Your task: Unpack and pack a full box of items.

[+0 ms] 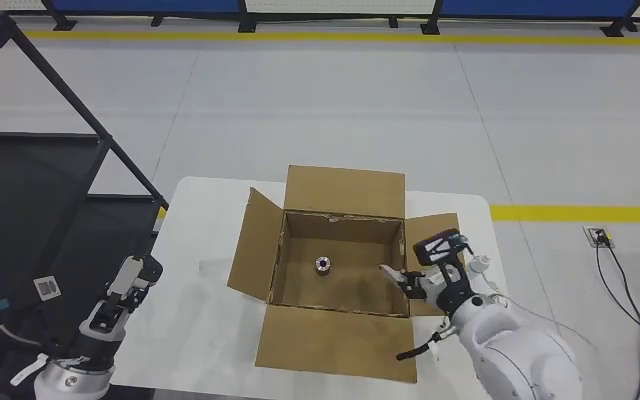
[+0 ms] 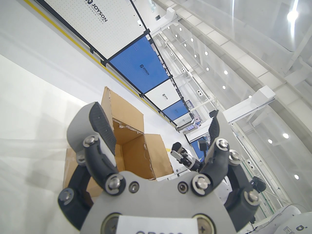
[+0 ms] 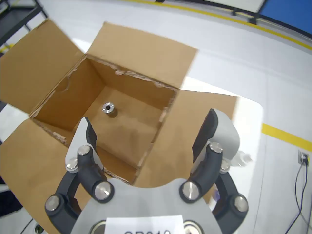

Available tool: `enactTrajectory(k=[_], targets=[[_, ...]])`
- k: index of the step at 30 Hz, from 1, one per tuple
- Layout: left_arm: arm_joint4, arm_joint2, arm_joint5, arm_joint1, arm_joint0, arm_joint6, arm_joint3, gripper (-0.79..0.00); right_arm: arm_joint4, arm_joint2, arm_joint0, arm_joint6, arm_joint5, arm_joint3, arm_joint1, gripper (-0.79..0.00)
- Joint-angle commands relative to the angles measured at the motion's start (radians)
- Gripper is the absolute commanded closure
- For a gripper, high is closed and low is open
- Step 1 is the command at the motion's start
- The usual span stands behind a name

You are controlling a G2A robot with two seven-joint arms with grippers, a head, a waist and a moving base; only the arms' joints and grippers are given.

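Observation:
An open cardboard box [image 1: 340, 210] stands mid-table with all four flaps spread out. On its floor lies a small metal cylinder [image 1: 322, 264], also in the right wrist view [image 3: 109, 109]. My right gripper [image 1: 401, 280] hovers open over the box's right wall and flap, holding nothing [image 3: 148, 129]. My left gripper [image 1: 141, 270] is open and holds nothing, near the table's left edge, well clear of the box [image 2: 132, 147]; in its own view [image 2: 156, 120] it points up and across at the box. The right gripper [image 2: 181, 154] shows beyond the box there.
A small white item [image 1: 480, 263] lies on the white table [image 1: 205, 235] just right of the right flap, seen behind my right finger [image 3: 241, 158]. A black frame rack [image 1: 70, 190] stands left of the table. A floor socket with cable [image 1: 598, 237] is far right.

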State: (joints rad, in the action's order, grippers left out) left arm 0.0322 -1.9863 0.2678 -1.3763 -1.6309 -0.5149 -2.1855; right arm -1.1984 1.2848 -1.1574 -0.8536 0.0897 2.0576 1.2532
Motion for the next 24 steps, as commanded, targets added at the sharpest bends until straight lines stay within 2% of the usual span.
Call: enactTrajectory(k=[1, 5, 9, 14, 20, 22, 23, 24], targets=[[0.0, 0.0, 0.0, 0.0, 0.0, 0.0, 0.0, -0.785, 0.03, -0.13, 0.158, -0.07, 0.002, -0.148, 0.017, -0.785], [0.0, 0.0, 0.0, 0.0, 0.0, 0.0, 0.0, -0.785, 0.114, -0.322, 0.395, -0.137, -0.015, -0.451, 0.069, -0.785], [0.0, 0.0, 0.0, 0.0, 0.0, 0.0, 0.0, -0.785, 0.204, -0.451, 0.548, -0.116, -0.029, -0.707, 0.126, -0.785], [0.0, 0.0, 0.0, 0.0, 0.0, 0.0, 0.0, -0.785, 0.273, -0.559, 0.66, -0.067, -0.037, -0.941, 0.191, -0.785], [0.0, 0.0, 0.0, 0.0, 0.0, 0.0, 0.0, -0.785, 0.328, -0.637, 0.725, -0.026, -0.02, -1.118, 0.253, -0.785], [0.0, 0.0, 0.0, 0.0, 0.0, 0.0, 0.0, -0.785, 0.336, -0.654, 0.738, -0.007, -0.021, -1.167, 0.27, -0.622], [0.0, 0.0, 0.0, 0.0, 0.0, 0.0, 0.0, -0.785, 0.334, -0.663, 0.745, 0.001, -0.027, -1.191, 0.279, -0.502], [0.0, 0.0, 0.0, 0.0, 0.0, 0.0, 0.0, -0.785, 0.332, -0.672, 0.751, 0.008, -0.034, -1.213, 0.288, -0.339]])
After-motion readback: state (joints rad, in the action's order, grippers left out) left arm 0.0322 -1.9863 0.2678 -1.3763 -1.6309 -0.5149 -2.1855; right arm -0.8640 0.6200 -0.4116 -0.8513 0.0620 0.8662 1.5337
